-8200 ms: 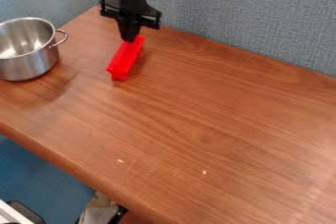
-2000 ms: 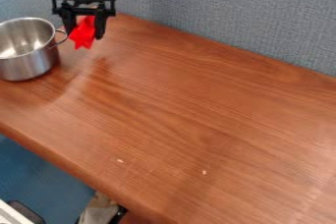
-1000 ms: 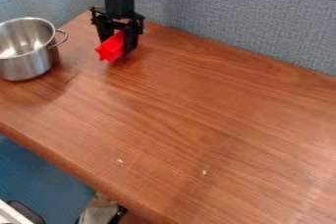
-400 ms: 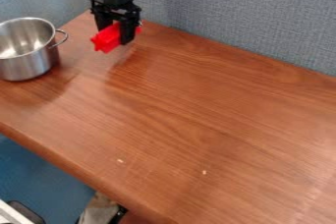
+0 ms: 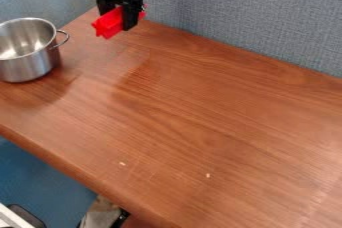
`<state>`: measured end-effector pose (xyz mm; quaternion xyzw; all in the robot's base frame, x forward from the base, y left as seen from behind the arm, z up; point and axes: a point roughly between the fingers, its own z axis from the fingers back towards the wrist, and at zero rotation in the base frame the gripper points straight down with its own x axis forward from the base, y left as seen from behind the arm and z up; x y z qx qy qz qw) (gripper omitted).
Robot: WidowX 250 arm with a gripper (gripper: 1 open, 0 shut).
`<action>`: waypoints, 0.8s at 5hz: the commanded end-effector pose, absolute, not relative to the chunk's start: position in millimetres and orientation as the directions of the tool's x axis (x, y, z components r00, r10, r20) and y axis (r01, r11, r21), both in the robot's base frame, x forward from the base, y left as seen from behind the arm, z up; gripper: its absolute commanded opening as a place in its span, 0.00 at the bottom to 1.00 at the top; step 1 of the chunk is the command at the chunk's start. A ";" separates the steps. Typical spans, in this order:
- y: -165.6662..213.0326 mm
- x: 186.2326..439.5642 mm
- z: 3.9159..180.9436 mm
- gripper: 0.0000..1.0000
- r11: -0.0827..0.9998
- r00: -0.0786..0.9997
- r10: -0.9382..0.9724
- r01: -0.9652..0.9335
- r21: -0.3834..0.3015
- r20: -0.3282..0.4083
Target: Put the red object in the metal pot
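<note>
1. Carrying is the step in hand, as we judge it: our gripper (image 5: 118, 2) is clamped on the red block (image 5: 112, 22), which shows between and below the fingers near the bench's (image 5: 201, 102) back left corner.
2. We see the block beside the steel pot (image 5: 27, 50), with a gap between them; it is not in the pot. The block is clear of the wood, as we can tell from this angle.
3. The pot stands upright at the left edge of the bench, its mouth open and one side handle (image 5: 60, 39) turned toward the block.
4. Next, we would keep the block above rim height, bring it left over the mouth, then lower and let go.
5. Going across too low, we could knock the handle or rim and push the pot toward the edge.
</note>
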<state>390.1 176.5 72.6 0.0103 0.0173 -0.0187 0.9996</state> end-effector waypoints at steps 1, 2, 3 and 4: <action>207.9 381.8 99.5 0.00 0.998 0.999 0.015 -0.017 0.057 0.036; 231.6 358.3 97.5 0.00 0.991 0.992 0.126 -0.126 0.055 0.009; 250.8 334.6 96.4 0.00 0.976 0.977 0.214 -0.213 0.051 -0.012; 260.7 333.0 120.0 0.00 0.972 0.972 0.234 -0.234 0.029 -0.006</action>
